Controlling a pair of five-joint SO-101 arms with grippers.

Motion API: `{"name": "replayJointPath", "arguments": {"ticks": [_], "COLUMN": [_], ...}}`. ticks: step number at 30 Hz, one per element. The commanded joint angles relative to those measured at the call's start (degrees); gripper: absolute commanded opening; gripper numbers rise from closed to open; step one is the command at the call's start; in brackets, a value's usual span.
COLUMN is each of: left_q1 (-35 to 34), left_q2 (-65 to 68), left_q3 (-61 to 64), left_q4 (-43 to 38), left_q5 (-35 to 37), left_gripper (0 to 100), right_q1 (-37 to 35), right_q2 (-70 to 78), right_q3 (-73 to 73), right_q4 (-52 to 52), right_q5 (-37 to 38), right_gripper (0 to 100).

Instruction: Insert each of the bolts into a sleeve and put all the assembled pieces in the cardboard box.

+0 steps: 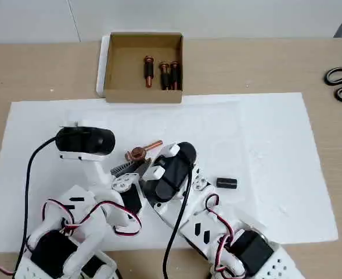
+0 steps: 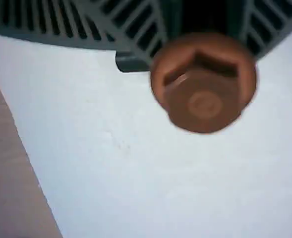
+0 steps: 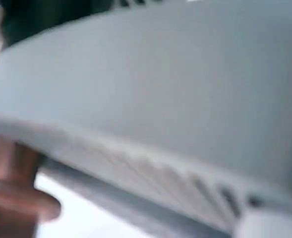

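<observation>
Bolt (image 1: 143, 150) is the piece in hand: my left hand (image 1: 130, 164) is pinching it by the head end just above the white paper (image 1: 263, 133), shank pointing mostly to the right. Three assembled pieces (image 1: 162, 72) lie in the cardboard box. One loose sleeve (image 1: 226, 183) rests on the paper, apart from the bolt. My right hand (image 1: 162, 161) sits just beside the bolt; whether it is spread I cannot tell. I judge this the insertion step: next, the right hand must fetch the sleeve and line it up with the shank
</observation>
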Motion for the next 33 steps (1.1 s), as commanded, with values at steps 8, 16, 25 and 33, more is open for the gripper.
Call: {"name": "replayJointPath", "arguments": {"ticks": [8,16,25,33], "left_q1": [1.85,1.67,1.32,-7.03], "left_q2": [0.0,0.0,0.26,0.35], "left_q3": [1.1,1.01,0.92,1.01], "left_q4": [0.62,0.26,0.26,-0.18], "left_q5": [-1.32,-1.32,-4.31,-10.46], "left_gripper": [19,20,20,20], "right_q1": [-0.31,-0.31,-0.31,-0.31], "right_q2": [-1.19,-1.19,-1.19,-1.19], "right_q3": [-0.09,-0.09,-0.09,-0.09], "right_q4": [-2.68,-2.77,-4.7,-4.53], "right_q5": [0.62,0.62,1.85,1.85], "right_gripper": [0.3,0.3,0.3,0.3]}}
